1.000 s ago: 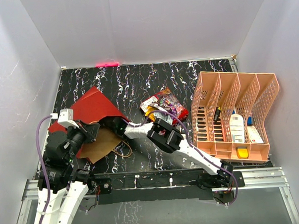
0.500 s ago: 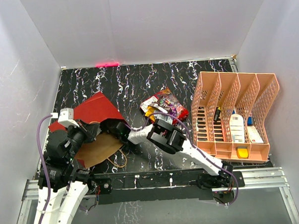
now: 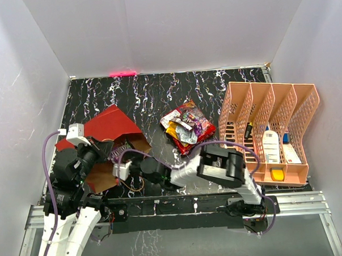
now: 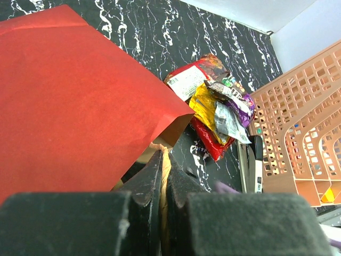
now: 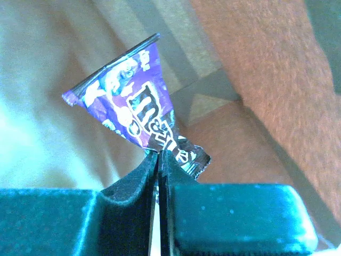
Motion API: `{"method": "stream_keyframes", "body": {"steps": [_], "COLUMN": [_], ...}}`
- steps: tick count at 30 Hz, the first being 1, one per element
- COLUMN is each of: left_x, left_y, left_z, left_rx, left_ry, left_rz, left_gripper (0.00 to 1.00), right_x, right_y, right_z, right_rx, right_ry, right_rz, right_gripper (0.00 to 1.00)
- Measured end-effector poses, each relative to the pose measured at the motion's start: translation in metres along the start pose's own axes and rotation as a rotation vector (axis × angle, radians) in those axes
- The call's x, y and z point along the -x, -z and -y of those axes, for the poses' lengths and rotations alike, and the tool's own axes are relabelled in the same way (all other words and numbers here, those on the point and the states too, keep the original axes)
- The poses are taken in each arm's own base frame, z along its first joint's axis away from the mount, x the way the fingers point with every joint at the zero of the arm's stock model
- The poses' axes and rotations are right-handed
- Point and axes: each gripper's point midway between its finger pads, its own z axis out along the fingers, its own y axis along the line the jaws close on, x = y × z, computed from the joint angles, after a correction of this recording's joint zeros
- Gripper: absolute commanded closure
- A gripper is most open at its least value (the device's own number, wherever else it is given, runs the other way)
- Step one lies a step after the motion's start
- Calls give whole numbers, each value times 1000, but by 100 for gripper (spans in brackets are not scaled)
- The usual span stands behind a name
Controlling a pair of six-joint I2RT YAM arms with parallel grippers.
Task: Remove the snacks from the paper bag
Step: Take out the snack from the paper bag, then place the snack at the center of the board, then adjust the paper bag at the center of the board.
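Note:
The paper bag (image 3: 108,124) lies on its side at the left, red outside, its brown inside (image 3: 102,177) open toward the near edge. My left gripper (image 3: 106,150) is shut on the bag's tan paper handle at the mouth (image 4: 162,160). My right gripper (image 3: 121,163) reaches across to the bag's mouth and is shut on the corner of a purple M&M's packet (image 5: 136,101), which shows in the top view (image 3: 120,154). In the right wrist view the gripper (image 5: 159,157) has brown paper behind it. Several snacks (image 3: 185,127) lie in a pile on the table, right of the bag; they also show in the left wrist view (image 4: 213,106).
A salmon-orange lattice file rack (image 3: 270,132) stands at the right and holds a white bottle (image 3: 270,146) and small items. The right arm's forearm (image 3: 218,167) stretches low along the near edge. White walls surround the black marbled table (image 3: 158,94).
The right arm has swung down toward the near edge. Its gripper has come back out to the bag's mouth with the purple packet in it. The left gripper still holds the bag.

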Motion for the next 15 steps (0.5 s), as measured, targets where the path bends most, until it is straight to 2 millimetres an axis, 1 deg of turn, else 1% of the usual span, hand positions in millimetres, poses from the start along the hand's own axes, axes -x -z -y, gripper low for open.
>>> {"method": "stream_keyframes", "body": {"steps": [1, 5, 7, 10, 11, 13, 15], "left_x": [0, 0, 0, 0, 0, 0, -1], "left_y": [0, 0, 0, 0, 0, -1, -2], "left_z": [0, -1, -1, -1, -1, -1, -2], "left_rx": [1, 3, 5, 6, 6, 7, 9], "left_ry": [0, 0, 0, 1, 1, 1, 2], "left_rz": [1, 1, 1, 1, 1, -1, -6], "left_gripper": [100, 100, 100, 100, 100, 100, 100], "right_x": [4, 17, 21, 24, 26, 31, 37], "right_y": [13, 74, 102, 141, 154, 174, 190], "right_z": [-4, -22, -22, -8, 1, 20, 45], "right_rx": [17, 117, 156, 183, 182, 165, 127], "right_ry": [-32, -199, -293, -440, -497, -586, -674], "right_rz": [4, 19, 20, 10, 6, 7, 3], "right_gripper": [93, 93, 93, 93, 93, 93, 93]}}
